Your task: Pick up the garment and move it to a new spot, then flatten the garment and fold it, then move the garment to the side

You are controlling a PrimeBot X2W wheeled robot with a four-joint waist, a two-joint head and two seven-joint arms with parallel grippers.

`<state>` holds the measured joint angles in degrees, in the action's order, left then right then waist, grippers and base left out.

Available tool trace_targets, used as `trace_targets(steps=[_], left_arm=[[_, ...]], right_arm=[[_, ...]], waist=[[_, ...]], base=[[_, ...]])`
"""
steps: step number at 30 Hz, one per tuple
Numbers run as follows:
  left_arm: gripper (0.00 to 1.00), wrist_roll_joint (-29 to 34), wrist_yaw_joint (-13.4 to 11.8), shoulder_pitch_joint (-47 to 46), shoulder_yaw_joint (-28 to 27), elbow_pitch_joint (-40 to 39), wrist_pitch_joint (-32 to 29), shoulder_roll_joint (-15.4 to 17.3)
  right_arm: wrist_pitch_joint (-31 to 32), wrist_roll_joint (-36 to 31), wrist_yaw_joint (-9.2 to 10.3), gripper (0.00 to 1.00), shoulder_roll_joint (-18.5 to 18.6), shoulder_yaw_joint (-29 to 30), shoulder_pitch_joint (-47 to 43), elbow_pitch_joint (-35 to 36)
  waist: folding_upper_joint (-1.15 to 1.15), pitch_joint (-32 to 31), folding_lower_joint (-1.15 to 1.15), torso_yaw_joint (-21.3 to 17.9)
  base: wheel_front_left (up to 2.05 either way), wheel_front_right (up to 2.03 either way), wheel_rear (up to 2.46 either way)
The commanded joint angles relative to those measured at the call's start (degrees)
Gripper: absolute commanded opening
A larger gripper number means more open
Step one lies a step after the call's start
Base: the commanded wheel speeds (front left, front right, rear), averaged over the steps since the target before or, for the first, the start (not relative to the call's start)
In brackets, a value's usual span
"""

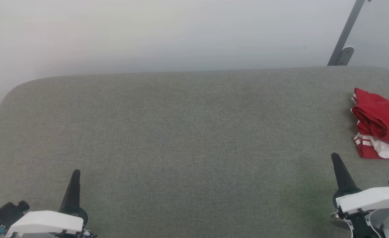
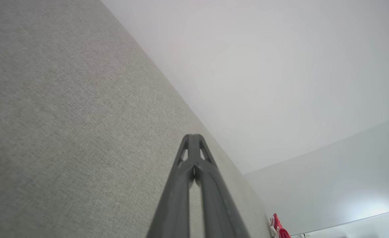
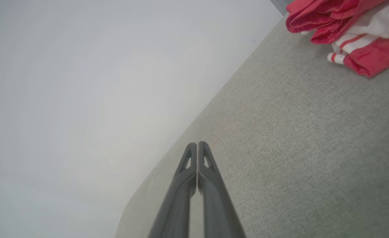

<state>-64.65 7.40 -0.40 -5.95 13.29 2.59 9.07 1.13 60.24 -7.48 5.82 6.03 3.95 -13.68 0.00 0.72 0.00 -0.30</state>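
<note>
The garment (image 1: pixel 379 125), red with white striped trim, lies bunched at the far right edge of the grey fabric surface (image 1: pixel 187 138), partly cut off by the head view's border. It also appears at the top right of the right wrist view (image 3: pixel 349 29) and as a small red patch low in the left wrist view (image 2: pixel 278 228). My right gripper (image 1: pixel 335 157) rests at the lower right, shut and holding nothing, a short way in front of the garment. At the lower left, my left gripper (image 1: pixel 76 173) is shut too, far from the garment. Both wrist views show fingertips pressed together (image 2: pixel 192 136) (image 3: pixel 197 143).
A pale wall (image 1: pixel 168 33) rises behind the surface's far edge. A grey metal bracket (image 1: pixel 344 36) leans against the wall at the upper right. The surface has rounded corners at the far left and far right.
</note>
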Motion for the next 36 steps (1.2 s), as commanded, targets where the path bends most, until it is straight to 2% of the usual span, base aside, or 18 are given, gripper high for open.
trace_targets(steps=[1,36], left_arm=[[0.0,-1.28,0.08,-1.68,-0.36,-0.4,-0.31,0.31],[0.0,-16.22,0.12,-4.17,-0.59,0.24,-5.36,-3.34]], right_arm=[[0.39,1.43,-0.02,0.0,0.14,0.28,1.45,0.32],[3.29,18.66,-0.02,0.0,-1.6,0.49,2.12,-0.09]], waist=[[0.0,-0.01,0.0,0.01],[0.0,-0.27,0.0,0.15]], base=[[0.0,0.0,0.0],[0.0,0.0,0.0]])
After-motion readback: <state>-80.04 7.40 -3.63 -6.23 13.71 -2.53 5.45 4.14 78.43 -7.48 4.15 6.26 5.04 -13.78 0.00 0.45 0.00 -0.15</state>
